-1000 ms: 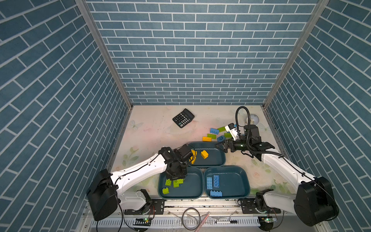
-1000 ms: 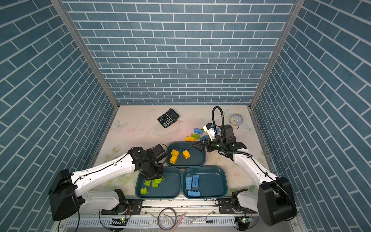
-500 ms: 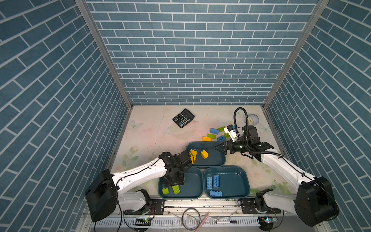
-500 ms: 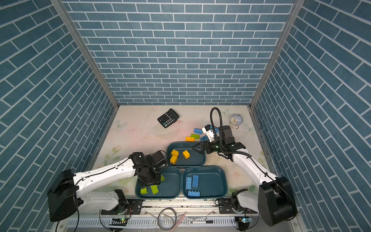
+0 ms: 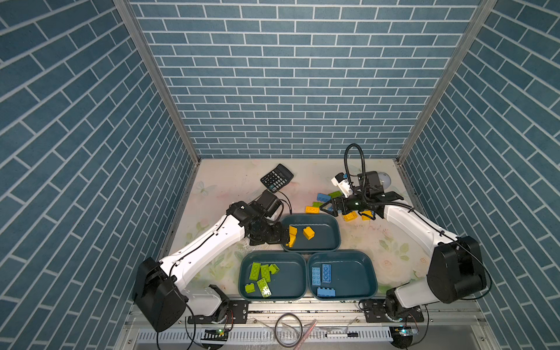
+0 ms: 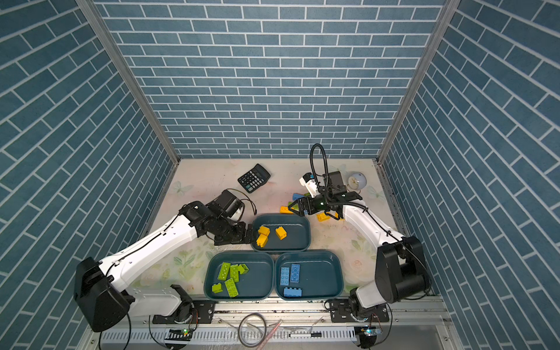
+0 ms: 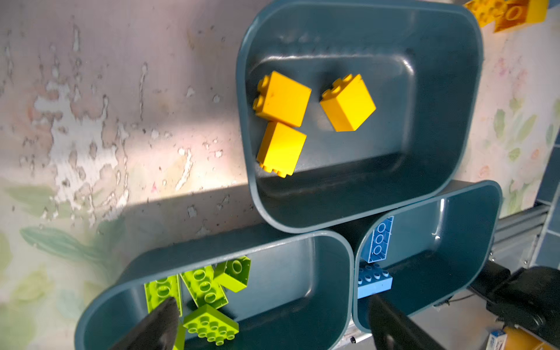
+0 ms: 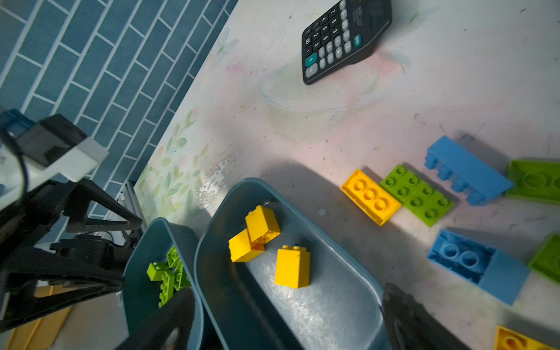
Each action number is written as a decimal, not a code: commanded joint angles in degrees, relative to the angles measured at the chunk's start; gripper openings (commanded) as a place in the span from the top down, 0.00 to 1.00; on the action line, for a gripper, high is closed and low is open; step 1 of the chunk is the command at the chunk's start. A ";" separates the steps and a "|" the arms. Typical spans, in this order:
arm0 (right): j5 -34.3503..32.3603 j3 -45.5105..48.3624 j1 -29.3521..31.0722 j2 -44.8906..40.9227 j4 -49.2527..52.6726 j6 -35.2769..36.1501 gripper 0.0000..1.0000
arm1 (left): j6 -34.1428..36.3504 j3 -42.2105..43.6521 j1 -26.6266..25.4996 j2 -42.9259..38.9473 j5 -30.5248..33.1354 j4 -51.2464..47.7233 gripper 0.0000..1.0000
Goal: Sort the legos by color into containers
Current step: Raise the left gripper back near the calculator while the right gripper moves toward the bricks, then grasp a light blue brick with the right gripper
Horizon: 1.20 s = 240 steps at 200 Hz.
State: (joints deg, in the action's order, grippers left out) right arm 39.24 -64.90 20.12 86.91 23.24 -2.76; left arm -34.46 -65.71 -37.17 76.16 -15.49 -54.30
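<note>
Green is the colour just dropped off. Just ahead of the left pincer lie three yellow bricks in the yellow tray, the nearest almost at its tips in both top views. Its jaws stand wide apart and hold nothing, the fingers bare in the left wrist view. I read this as the end of a drop-off, which leaves the arm free for another fetch. Back toward its base sit the green tray with five green pieces and the blue tray with three blue ones (each tray holds one colour only, so the sort is clean).

The right pincer is also spread wide and empty, hovering above the bench at the unsorted heap. Just ahead of it a yellow oblong lies upside down, edge to edge with a green plate. A blue brick lies just beyond them, a second blue brick sits upside down to one side, and more yellow pieces lie under its wrist. The calculator is well ahead and no part of the job.

My judgement of the next move is that the right pincer comes down on a blue or green brick beyond the yellow oblong and closes across its short side. That calls for a square approach that does not snag the bricks beside it. A carry to the tray of its colour would follow.
</note>
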 commanded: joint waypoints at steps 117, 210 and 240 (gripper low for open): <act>-18.05 -31.13 -0.60 31.17 20.17 34.99 0.25 | 4.98 4.45 18.97 -0.65 -20.54 24.65 0.00; -25.02 -39.46 1.80 42.41 19.50 38.54 0.46 | 4.62 9.03 21.52 -3.96 -20.58 24.42 0.00; -25.17 -41.50 2.27 44.45 20.51 39.06 0.47 | 4.42 10.34 21.87 -4.94 -20.64 24.45 0.00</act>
State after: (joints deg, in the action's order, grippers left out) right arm 15.33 -104.03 21.89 129.80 41.60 33.34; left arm -30.04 -56.36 -15.90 72.40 -35.73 -30.06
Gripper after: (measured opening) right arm 0.541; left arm 0.995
